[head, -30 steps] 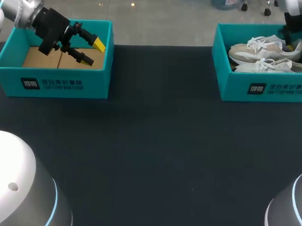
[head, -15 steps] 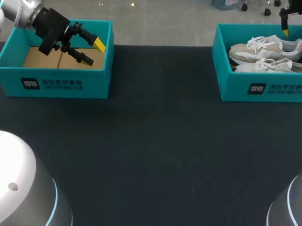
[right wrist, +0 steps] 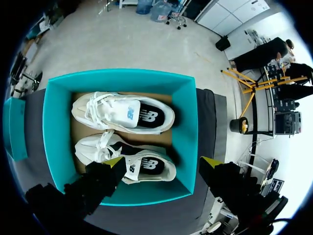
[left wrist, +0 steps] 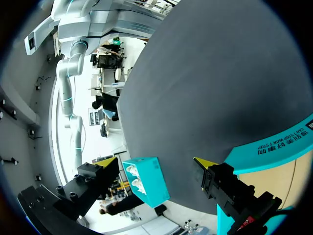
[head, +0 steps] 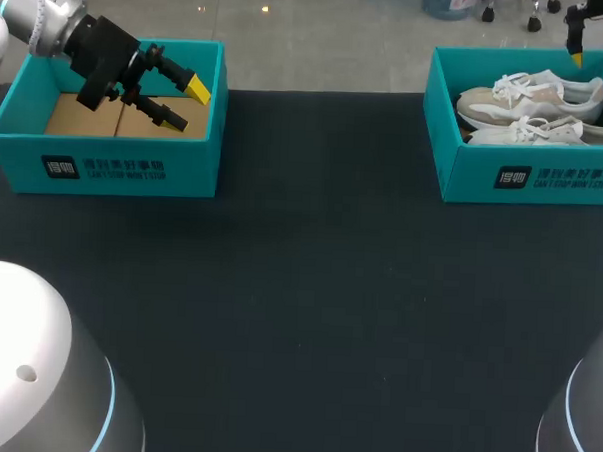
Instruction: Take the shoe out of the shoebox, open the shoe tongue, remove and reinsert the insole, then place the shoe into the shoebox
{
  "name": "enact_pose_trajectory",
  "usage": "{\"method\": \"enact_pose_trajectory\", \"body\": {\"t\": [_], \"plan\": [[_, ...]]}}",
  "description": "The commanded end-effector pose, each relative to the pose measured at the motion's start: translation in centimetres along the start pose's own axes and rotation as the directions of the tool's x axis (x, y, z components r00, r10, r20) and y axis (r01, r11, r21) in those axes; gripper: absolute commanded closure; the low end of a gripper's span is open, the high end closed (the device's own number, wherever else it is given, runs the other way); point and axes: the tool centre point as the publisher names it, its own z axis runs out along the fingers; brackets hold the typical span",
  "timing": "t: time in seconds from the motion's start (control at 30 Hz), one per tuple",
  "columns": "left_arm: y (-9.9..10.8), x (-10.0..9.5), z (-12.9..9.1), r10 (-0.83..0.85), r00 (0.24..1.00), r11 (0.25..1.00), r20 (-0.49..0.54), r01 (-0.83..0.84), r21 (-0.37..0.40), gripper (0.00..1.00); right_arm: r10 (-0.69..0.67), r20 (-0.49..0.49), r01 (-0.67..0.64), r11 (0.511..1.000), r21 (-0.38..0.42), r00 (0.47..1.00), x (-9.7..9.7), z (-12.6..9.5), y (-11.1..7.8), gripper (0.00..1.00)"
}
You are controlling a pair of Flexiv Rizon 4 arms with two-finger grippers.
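Table (head: 309,286) is stretching dark across the lower frame; farther back, left gripper (head: 185,103) is hanging open over the upper-left box (head: 114,163), and right gripper (right wrist: 163,161) is hovering, fingers spread, above two shoes (head: 532,96) lying in the upper-right shoebox (head: 524,178)

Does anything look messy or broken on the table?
No, nothing stands out. Both shoes lie neatly side by side in the right shoebox, and the left shoebox holds only its cardboard bottom. The right gripper hangs open above the shoes, and the left gripper is open over the left shoebox.
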Motion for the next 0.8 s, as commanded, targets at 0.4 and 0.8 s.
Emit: {"method": "enact_pose_trajectory", "body": {"t": [0.4,0.8], "plan": [[0.4,-3.4,1.7,-0.348,0.932,0.911,-0.103,0.311,-0.270,0.00,0.023,-0.049,-0.033,0.979,-0.203,0.999,-0.1,-0.7,-4.5,0.00],[1.0,-5.5,0.9,-0.778,0.572,0.381,0.259,0.757,-0.530,0.00,0.037,-0.088,-0.049,0.989,-0.138,0.995,0.1,-2.5,-7.7,0.00]]}}
